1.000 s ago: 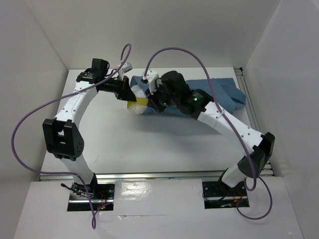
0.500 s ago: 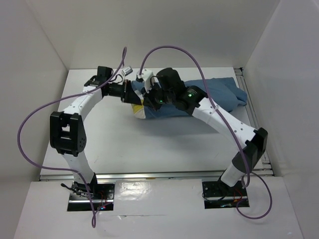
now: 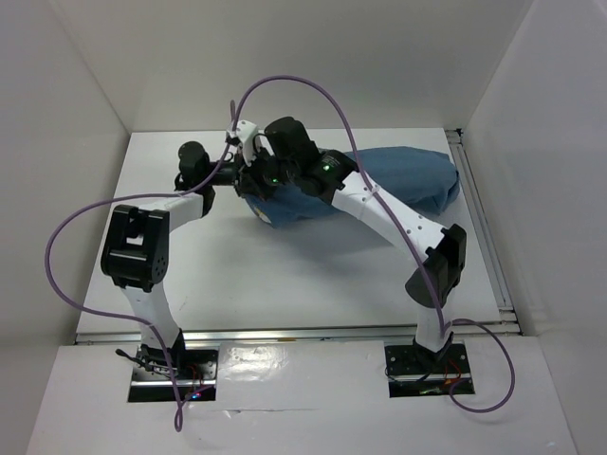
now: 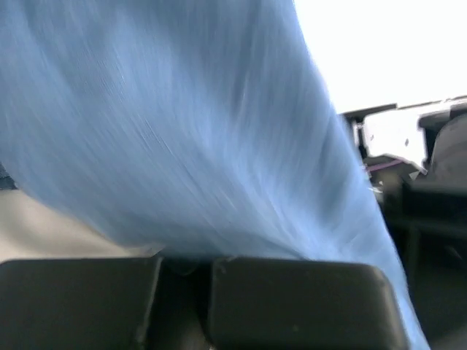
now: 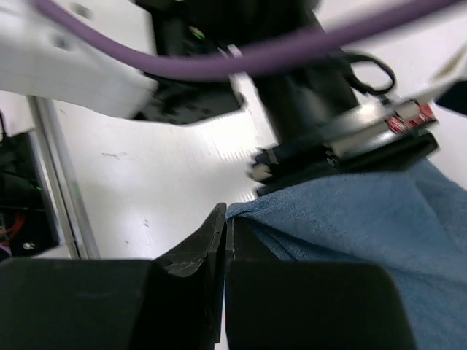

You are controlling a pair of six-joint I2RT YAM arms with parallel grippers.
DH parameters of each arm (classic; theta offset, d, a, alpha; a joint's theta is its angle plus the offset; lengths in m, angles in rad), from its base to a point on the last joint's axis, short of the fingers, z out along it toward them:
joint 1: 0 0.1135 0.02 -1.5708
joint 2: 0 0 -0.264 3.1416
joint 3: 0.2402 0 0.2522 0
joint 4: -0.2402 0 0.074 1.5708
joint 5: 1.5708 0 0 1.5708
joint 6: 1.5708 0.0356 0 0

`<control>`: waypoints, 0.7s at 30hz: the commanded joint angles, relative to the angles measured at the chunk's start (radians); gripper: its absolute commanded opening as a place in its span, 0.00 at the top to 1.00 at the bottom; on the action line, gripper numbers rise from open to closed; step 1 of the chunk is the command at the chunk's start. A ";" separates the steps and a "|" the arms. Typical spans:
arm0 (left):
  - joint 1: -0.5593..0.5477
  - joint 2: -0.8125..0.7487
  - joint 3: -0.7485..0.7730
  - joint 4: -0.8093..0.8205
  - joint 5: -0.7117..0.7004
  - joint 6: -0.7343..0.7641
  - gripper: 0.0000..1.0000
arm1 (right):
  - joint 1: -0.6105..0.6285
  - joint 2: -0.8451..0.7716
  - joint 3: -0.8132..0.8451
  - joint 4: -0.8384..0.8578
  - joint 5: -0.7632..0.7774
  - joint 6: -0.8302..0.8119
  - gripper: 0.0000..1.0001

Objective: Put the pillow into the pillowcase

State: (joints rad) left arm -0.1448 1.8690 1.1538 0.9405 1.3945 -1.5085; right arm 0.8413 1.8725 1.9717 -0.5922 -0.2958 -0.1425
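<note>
Status: final stage of insertion. The pillowcase lies across the far half of the table as 1 full, rounded blue mass. Only a small white and yellow bit of the pillow still shows at the left end of the blue cloth, so the pillow is judged to sit mostly inside the sleeve, though how far in cannot be confirmed.

Both arms reach to the left end of the blue cloth. The left gripper and the right gripper sit just beside each other there, close enough that the overhead view does not separate them cleanly.

Left wrist view: the 2 dark fingers stand almost together, and the blue cloth runs down taut into the narrow gap between them. The claw is judged to be clamped on the pillowcase fabric.

Right wrist view: the fingertips meet on a folded edge of the blue cloth, with bare table beyond it. This claw is pinched closed on the pillowcase as well.

Step in hand: drawing the left end of the sleeve, judged to be its mouth, over the last of the pillow.

Next move, as a judgement:
1. Keep both pinches firm and pull evenly, so the hem does not ride back.
2. Separate the 2 wrists before any release, since they crowd each other.
3. Let go only once the end is fully covered.
</note>
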 commanded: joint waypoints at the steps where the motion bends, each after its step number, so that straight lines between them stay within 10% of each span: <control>1: -0.006 0.012 0.034 0.336 -0.038 -0.276 1.00 | 0.076 -0.004 0.092 0.177 -0.115 0.014 1.00; 21: -0.010 0.075 0.066 0.445 -0.112 -0.377 1.00 | 0.168 0.122 0.312 0.236 -0.189 -0.020 1.00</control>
State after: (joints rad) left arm -0.1226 1.9366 1.1790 1.2892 1.3762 -1.8629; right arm 0.9474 1.9675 2.1899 -0.5243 -0.3779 -0.1768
